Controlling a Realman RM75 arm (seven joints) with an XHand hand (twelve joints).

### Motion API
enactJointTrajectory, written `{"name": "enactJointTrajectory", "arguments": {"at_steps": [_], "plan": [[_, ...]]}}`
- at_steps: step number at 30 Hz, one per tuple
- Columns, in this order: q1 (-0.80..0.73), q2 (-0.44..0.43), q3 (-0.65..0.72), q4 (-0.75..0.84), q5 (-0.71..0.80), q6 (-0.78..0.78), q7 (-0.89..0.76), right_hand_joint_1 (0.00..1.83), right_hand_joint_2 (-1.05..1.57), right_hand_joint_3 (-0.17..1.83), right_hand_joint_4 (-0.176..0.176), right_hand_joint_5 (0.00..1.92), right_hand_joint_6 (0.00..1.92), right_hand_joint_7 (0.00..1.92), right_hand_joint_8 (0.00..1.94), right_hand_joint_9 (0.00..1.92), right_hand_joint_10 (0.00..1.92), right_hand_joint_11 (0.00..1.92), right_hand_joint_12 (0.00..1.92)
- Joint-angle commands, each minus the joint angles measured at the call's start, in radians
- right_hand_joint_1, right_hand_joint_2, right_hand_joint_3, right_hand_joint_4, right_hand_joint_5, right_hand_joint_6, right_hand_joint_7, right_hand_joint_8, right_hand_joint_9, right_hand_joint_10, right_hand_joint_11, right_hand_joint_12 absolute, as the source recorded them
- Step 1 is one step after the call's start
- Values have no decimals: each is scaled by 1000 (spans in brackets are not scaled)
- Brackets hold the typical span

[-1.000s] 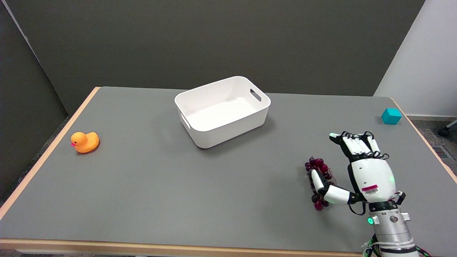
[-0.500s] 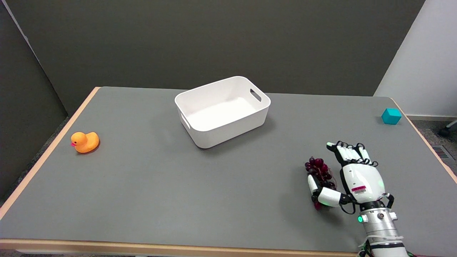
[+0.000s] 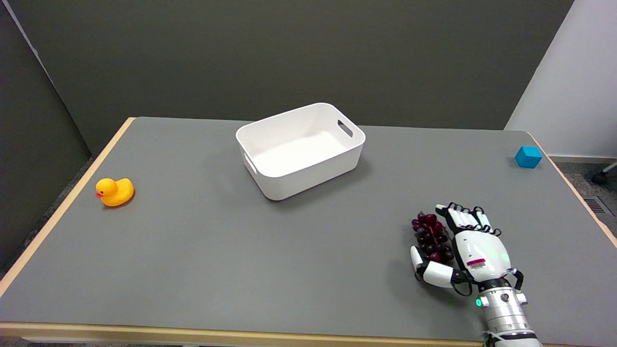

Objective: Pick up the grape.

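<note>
Now right hand point(image 3: 470, 250) at grape point(image 3: 430, 236) on tabletop point(image 3: 241, 250).
Fingers point(image 3: 458, 218) spread, cupping the bunch; no closed grip visible.

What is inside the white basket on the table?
The white basket shows only its bare white floor; nothing lies in it. Its near wall hides a thin strip of the floor.

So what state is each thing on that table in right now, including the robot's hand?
Grape bunch: lying on the table, not lifted.
Right hand: set around the grapes, thumb on their near side and fingers on their far side; grip not clearly closed.
White bin: upright, empty.
Rubber duck: upright, untouched.
Blue cube: resting flat near the table's far right edge.
</note>
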Motion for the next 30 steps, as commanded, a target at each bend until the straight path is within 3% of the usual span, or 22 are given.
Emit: {"name": "enactJointTrajectory", "arguments": {"at_steps": [1,4,8,9,11,13,18,20,24,27,28,30], "plan": [[22,-13,-16,-2,19,-24,-9,474,624,920,-141,241,535,343,546,307,969,-1,1110],[31,-15,-16,-3,19,-21,-9,603,653,878,-173,263,561,411,579,351,1075,15,1227],[43,-19,-16,-5,17,-12,-9,773,715,858,-176,338,736,567,779,498,1205,239,1459],[47,-20,-16,-8,15,-11,-10,799,732,861,-176,364,810,601,834,540,1237,293,1526],[54,-22,-16,-13,5,-5,-12,922,837,809,-176,450,1121,760,1128,702,1357,503,1802],[60,-25,-14,-19,-19,0,-33,1169,1304,16,-176,441,1563,816,1458,764,1346,481,1921],[74,-25,-8,-14,-61,0,-69,1171,1232,170,-176,471,1501,792,1531,821,1553,344,1921],[82,-22,-4,-8,-78,0,-69,1172,1142,318,-176,631,1520,696,1552,915,1695,437,1921],[106,2,24,33,-137,-3,-69,1152,1129,416,-176,586,1606,653,1657,933,1902,542,1921],[142,36,58,98,-206,-32,-69,1140,1135,444,-176,562,1646,628,1708,957,1921,571,1921],[158,44,70,118,-226,-48,-69,1125,1137,450,-176,558,1655,649,1736,971,1921,587,1921],[201,61,104,159,-271,-103,-69,1016,1146,421,-176,587,1635,906,1857,998,1921,626,1921]]}}
